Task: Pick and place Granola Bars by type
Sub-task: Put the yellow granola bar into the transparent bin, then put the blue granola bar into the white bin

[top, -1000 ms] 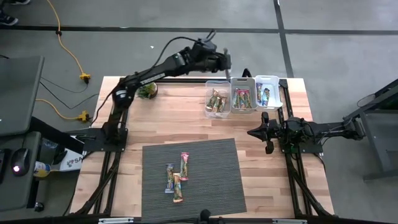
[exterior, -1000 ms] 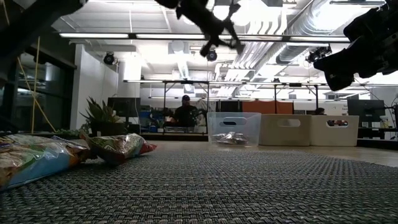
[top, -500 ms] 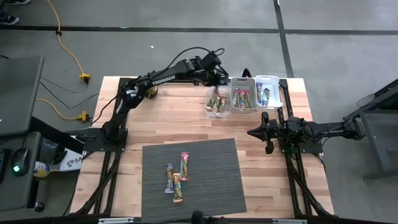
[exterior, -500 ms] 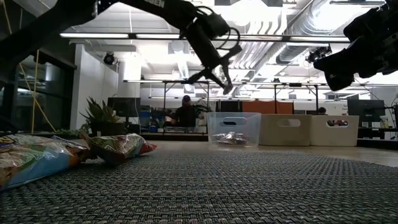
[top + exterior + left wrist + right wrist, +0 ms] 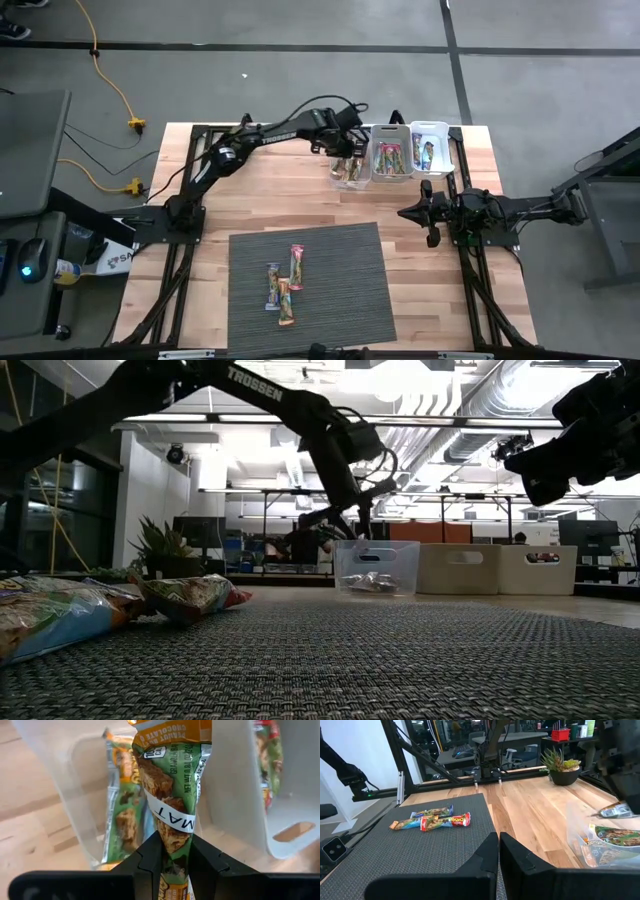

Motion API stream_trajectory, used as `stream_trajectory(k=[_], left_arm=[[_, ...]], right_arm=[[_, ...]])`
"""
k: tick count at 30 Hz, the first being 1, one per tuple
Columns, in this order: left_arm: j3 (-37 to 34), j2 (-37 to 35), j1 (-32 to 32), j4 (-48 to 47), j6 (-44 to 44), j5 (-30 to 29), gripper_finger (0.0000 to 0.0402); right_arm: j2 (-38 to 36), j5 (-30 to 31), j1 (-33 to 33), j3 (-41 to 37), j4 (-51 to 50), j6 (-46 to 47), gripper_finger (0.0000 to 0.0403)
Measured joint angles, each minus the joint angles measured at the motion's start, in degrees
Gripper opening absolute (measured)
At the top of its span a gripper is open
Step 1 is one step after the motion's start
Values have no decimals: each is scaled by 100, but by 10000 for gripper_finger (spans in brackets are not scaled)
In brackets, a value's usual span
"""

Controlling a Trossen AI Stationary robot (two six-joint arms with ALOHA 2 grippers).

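1. The left gripper (image 5: 345, 150) is reaching over the far side of the table (image 5: 300, 195), above the leftmost of three bins (image 5: 349, 135) that stand in a row at the far right

2. In the left wrist view its jaws are clamped on one end of an orange-and-green granola bar (image 5: 172, 785); the bar's long axis runs straight out from the fingertips (image 5: 150, 855) towards the bin's open mouth, so it hangs end-first over that compartment

3. That bin already holds a bar (image 5: 120, 805) with the same orange-and-green wrapper, lying along the bin's length; the held bar seems to match it, so this looks like the correct compartment and the next move is probably just a release

4. The middle bin (image 5: 389, 155) holds pink and red bars and the right bin (image 5: 428, 150) bluish ones; the held bar sits close to the wall between the left and middle bins, which is the thing to watch when it drops

5. Three more granola bars (image 5: 283, 285) lie close together on the grey mat (image 5: 340, 300) at the near side, their long axes running roughly near to far, well apart from both grippers

6. The right gripper (image 5: 428, 213) waits over the right side of the table, nearer than the bins; its jaws are together and hold nothing
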Motion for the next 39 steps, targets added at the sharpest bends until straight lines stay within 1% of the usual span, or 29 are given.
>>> stream_trajectory(k=[4, 7, 10, 16, 20, 24, 29, 35, 39], left_arm=[[3, 54, -22, -1, 156, -50, 75], [9, 53, -22, 24, 214, -160, 90], [8, 52, -15, -24, 258, -252, 118], [6, 52, -15, -66, 276, -302, 188], [6, 52, -15, 17, 470, -299, 216], [6, 5, -14, 83, 788, -65, 220], [5, -124, -98, 82, 1186, -114, 220], [9, -515, -89, 182, 1533, -161, 221], [9, -874, -87, 464, 2012, -114, 221]], right_arm=[[0, 0, 0, 0, 1, 0, 0], [0, 0, -2, 0, 0, 0, 0], [0, 0, -2, -1, 1, 0, 0], [0, 0, -1, 0, -1, 0, 0], [0, 0, -2, -2, 1, 0, 0], [0, 0, 0, 0, 1, 0, 0], [0, -2, 0, 0, 1, -2, 0], [6, 0, 0, -2, 0, 0, 0], [40, 2, 0, -2, 1, 0, 0]])
